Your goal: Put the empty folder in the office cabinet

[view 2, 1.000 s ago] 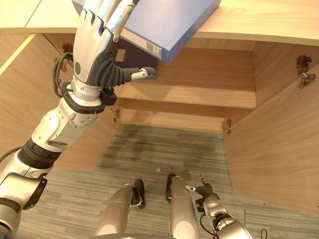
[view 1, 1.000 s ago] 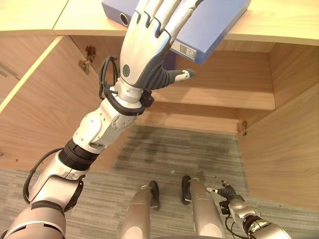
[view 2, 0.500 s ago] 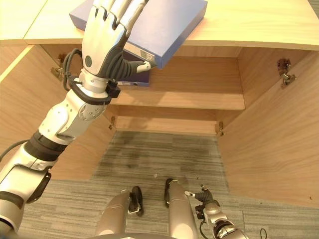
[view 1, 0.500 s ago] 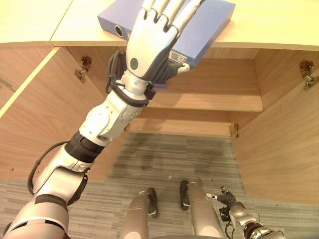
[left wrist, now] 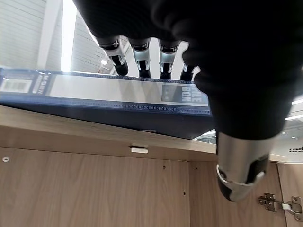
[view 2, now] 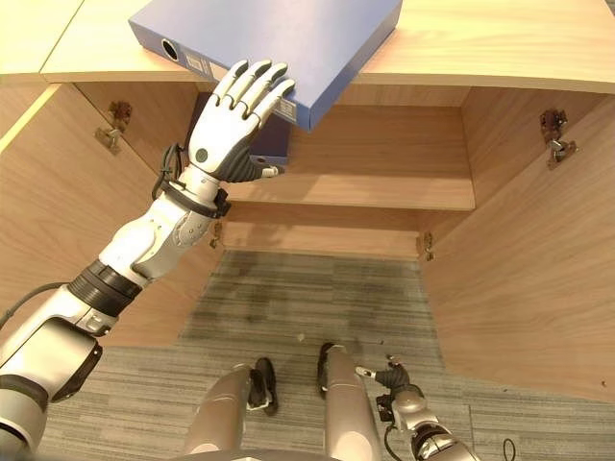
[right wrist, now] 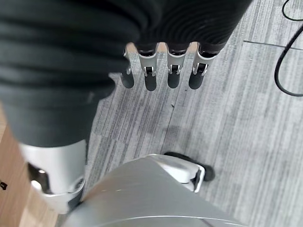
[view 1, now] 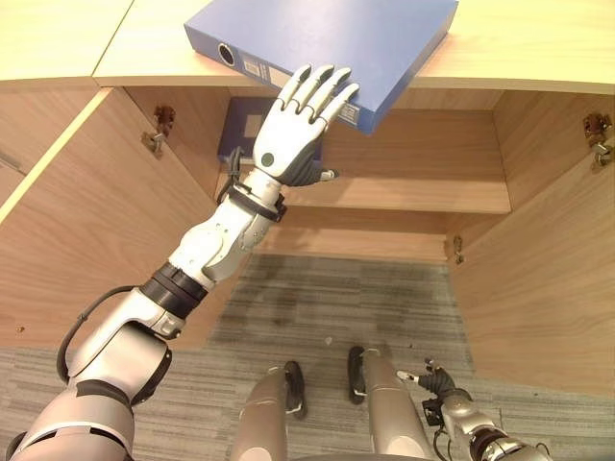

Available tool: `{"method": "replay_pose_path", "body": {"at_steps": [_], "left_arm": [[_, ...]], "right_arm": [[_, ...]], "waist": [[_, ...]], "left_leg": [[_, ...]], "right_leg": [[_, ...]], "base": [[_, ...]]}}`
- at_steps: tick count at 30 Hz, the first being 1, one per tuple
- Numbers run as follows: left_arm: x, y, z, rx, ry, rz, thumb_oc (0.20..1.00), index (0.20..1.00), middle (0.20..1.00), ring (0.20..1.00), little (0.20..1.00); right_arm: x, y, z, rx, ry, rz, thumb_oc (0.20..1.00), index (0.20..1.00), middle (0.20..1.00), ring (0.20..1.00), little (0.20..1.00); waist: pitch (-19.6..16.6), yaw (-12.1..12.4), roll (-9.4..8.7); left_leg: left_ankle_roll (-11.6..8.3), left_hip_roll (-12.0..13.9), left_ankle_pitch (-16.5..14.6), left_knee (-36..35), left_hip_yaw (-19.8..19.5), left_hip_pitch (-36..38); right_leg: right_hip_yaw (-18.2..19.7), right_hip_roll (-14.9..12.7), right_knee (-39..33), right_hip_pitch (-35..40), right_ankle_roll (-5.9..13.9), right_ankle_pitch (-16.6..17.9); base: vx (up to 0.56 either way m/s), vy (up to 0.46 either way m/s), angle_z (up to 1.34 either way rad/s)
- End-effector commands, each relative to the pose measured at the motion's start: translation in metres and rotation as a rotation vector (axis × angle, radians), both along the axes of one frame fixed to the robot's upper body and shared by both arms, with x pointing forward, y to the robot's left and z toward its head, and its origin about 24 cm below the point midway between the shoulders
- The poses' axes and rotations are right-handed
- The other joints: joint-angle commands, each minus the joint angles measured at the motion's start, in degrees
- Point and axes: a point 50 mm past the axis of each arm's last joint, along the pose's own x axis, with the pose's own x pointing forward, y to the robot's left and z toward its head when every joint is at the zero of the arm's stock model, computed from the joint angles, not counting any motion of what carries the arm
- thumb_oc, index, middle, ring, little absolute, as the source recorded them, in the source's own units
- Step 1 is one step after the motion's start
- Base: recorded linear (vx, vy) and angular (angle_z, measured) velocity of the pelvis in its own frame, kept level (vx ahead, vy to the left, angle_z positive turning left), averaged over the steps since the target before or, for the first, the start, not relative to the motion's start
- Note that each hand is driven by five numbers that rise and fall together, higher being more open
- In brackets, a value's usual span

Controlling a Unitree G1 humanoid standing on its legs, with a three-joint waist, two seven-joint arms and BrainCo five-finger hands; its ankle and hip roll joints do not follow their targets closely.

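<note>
One blue folder (view 1: 327,43) atop the cabinet (view 1: 519,48), open left robot hand (view 1: 293,134) fingertips against its spine.

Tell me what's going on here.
The robot's left hand is reaching up with straight fingers to the near spine edge of a blue folder that lies flat on the cabinet top, overhanging its front edge. The cabinet below stands open, with another blue folder already on its shelf. The right hand hangs low by the floor.

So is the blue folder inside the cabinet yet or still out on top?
Still out: the blue folder lies flat on the cabinet top, one corner overhanging, left hand open against its edge.
</note>
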Motion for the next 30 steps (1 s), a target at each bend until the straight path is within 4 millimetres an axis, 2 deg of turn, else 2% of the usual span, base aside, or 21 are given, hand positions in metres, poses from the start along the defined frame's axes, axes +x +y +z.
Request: {"method": "replay_pose_path", "body": {"at_steps": [1, 5, 11, 17, 23, 30], "left_arm": [[-0.002, 0.019, 0.034, -0.128, -0.135, 0.055, 1.000, 1.000, 1.000, 1.000, 1.000], [0.005, 0.026, 0.037, -0.158, -0.146, 0.110, 1.000, 1.000, 1.000, 1.000, 1.000], [0.010, 0.023, 0.060, -0.179, -0.238, 0.161, 1.000, 1.000, 1.000, 1.000, 1.000], [0.012, 0.017, 0.068, -0.164, -0.272, 0.174, 1.000, 1.000, 1.000, 1.000, 1.000], [0.015, 0.005, 0.067, -0.112, -0.258, 0.163, 1.000, 1.000, 1.000, 1.000, 1.000], [0.016, 0.001, 0.063, -0.106, -0.253, 0.164, 1.000, 1.000, 1.000, 1.000, 1.000]], "right_arm": [[-0.012, -0.012, -0.002, -0.032, 0.028, -0.037, 1.000, 1.000, 1.000, 1.000, 1.000], [-0.012, -0.013, -0.002, -0.043, 0.025, -0.018, 1.000, 1.000, 1.000, 1.000, 1.000], [-0.012, -0.011, -0.002, -0.059, 0.039, 0.031, 1.000, 1.000, 1.000, 1.000, 1.000], [-0.011, -0.008, -0.003, -0.061, 0.041, 0.042, 1.000, 1.000, 1.000, 1.000, 1.000], [-0.006, -0.007, -0.001, -0.067, 0.032, 0.049, 1.000, 1.000, 1.000, 1.000, 1.000], [-0.004, -0.006, 0.000, -0.068, 0.026, 0.047, 1.000, 1.000, 1.000, 1.000, 1.000]], "waist": [[0.56, -0.27, 0.02], [0.48, -0.53, -0.25], [0.50, -1.07, -0.66], [0.44, -1.32, -0.63], [0.58, -1.56, -0.41], [0.83, -1.68, -0.44]], "left_leg": [[-0.10, 0.37, 3.07, -3.00, -3.12, -3.17], [-0.08, 0.53, 3.11, -3.01, -3.02, -3.21], [-0.13, 0.70, 3.22, -3.15, -3.04, -3.40], [-0.06, 0.81, 3.36, -3.43, -3.00, -3.49], [0.03, 0.76, 3.62, -3.70, -2.84, -4.05], [0.18, 0.76, 3.56, -3.43, -2.75, -4.63]], "right_leg": [[-0.25, -2.52, -0.47, 6.73, 1.59, -4.53], [-0.05, -2.46, -0.36, 6.48, 1.55, -4.39], [0.21, -2.26, -0.56, 6.23, 1.62, -4.12], [0.41, -2.20, -0.90, 5.98, 1.69, -3.77], [0.77, -2.18, -1.16, 5.30, 1.81, -3.38], [1.02, -2.19, -0.99, 4.80, 1.83, -3.16]], "base": [[0.00, 0.000, 0.00], [0.00, 0.000, 0.00], [0.00, 0.000, 0.00], [0.00, 0.000, 0.00], [0.00, 0.000, 0.00], [0.00, 0.000, 0.00]]}}
